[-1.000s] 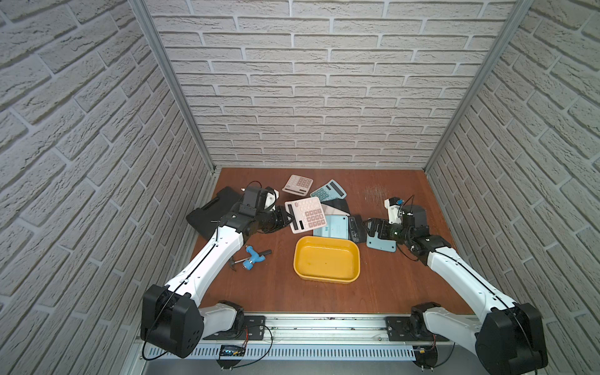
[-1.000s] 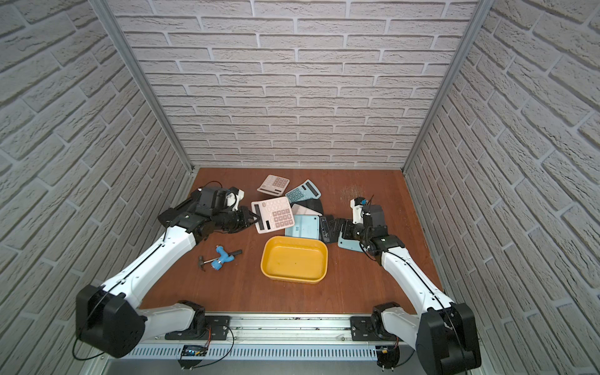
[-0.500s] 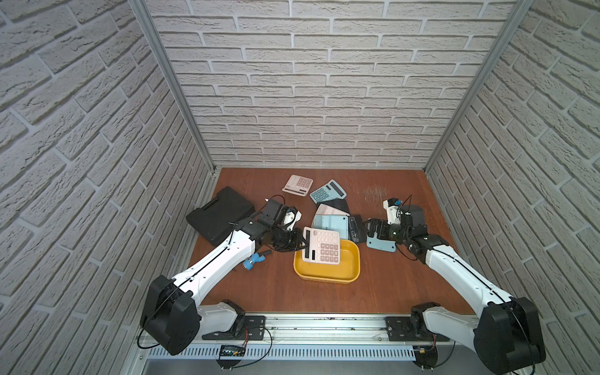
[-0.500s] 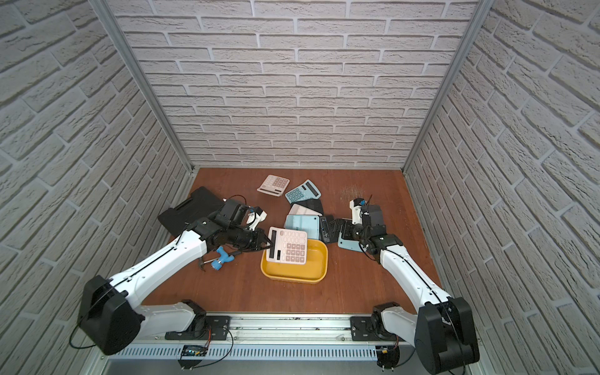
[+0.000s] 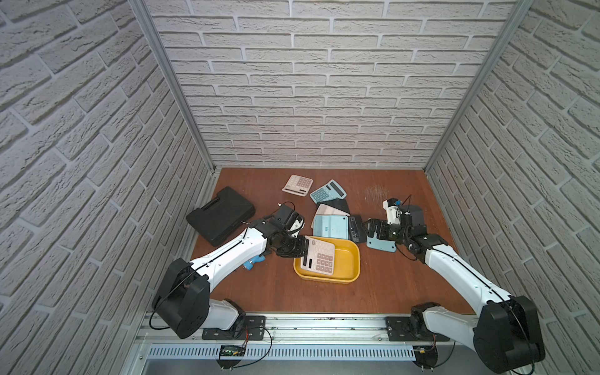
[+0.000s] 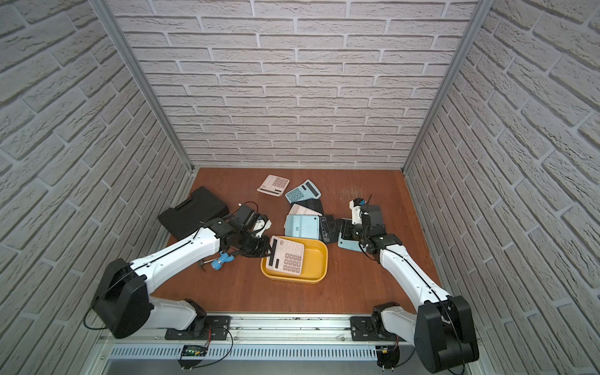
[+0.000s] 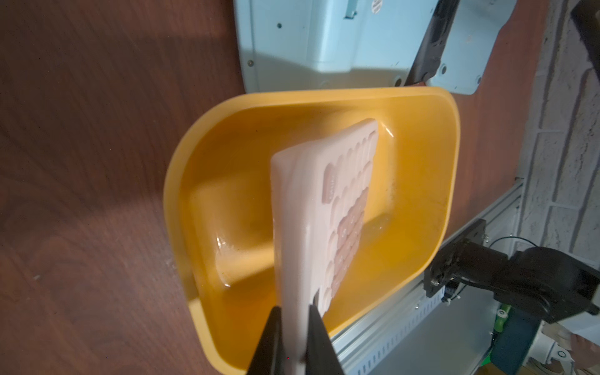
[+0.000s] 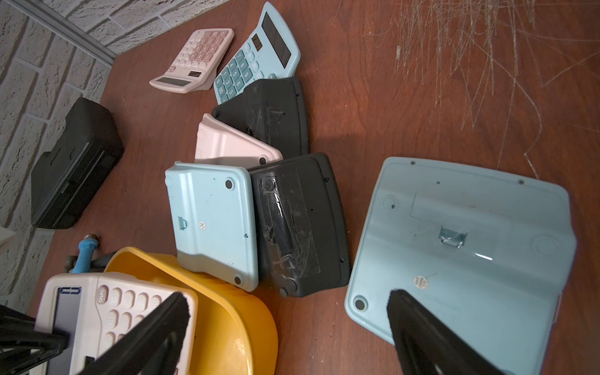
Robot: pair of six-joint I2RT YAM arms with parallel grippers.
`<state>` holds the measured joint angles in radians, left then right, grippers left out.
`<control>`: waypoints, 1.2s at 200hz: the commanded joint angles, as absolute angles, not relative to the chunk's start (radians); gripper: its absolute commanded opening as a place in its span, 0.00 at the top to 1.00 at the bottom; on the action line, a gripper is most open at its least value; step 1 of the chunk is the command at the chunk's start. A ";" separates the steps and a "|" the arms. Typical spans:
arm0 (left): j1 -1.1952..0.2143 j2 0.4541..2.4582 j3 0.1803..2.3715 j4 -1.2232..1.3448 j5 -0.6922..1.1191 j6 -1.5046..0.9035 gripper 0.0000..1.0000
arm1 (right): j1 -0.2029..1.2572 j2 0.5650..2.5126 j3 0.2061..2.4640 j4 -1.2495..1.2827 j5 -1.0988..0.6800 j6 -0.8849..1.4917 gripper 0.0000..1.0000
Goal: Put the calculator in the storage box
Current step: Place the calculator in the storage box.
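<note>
Black case (image 5: 220, 216) — blue-handled tool (image 5: 255, 261) — brown tabletop (image 5: 389, 285)

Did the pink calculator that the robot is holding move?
Yes. The pink calculator has come forward, from behind the storage box to tilted inside it, still clamped in the left tool.

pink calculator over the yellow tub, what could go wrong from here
The pale pink plastic calculator is pinched by one end in the left fingers, tilted, with that end above the rim of the shallow yellow plastic tub; released now, it may rest propped on that rim. Lowering it could nudge the tub against the face-down light blue calculator beside it.
</note>
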<state>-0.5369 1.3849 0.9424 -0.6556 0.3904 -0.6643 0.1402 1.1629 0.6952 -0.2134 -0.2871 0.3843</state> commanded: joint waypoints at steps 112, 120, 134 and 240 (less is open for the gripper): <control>-0.552 1.353 0.942 -0.772 0.217 -0.630 0.76 | 0.140 1.177 0.687 -0.173 -0.313 0.376 0.01; -0.551 1.347 0.945 -0.780 0.206 -0.629 0.73 | 0.140 1.177 0.685 -0.172 -0.313 0.377 0.01; -0.551 1.336 0.953 -0.794 0.183 -0.628 0.69 | 0.139 1.180 0.686 -0.170 -0.320 0.375 0.01; -0.546 1.434 1.105 -0.604 0.197 -0.620 0.02 | 0.161 1.244 0.686 -0.049 -0.555 0.396 0.07</control>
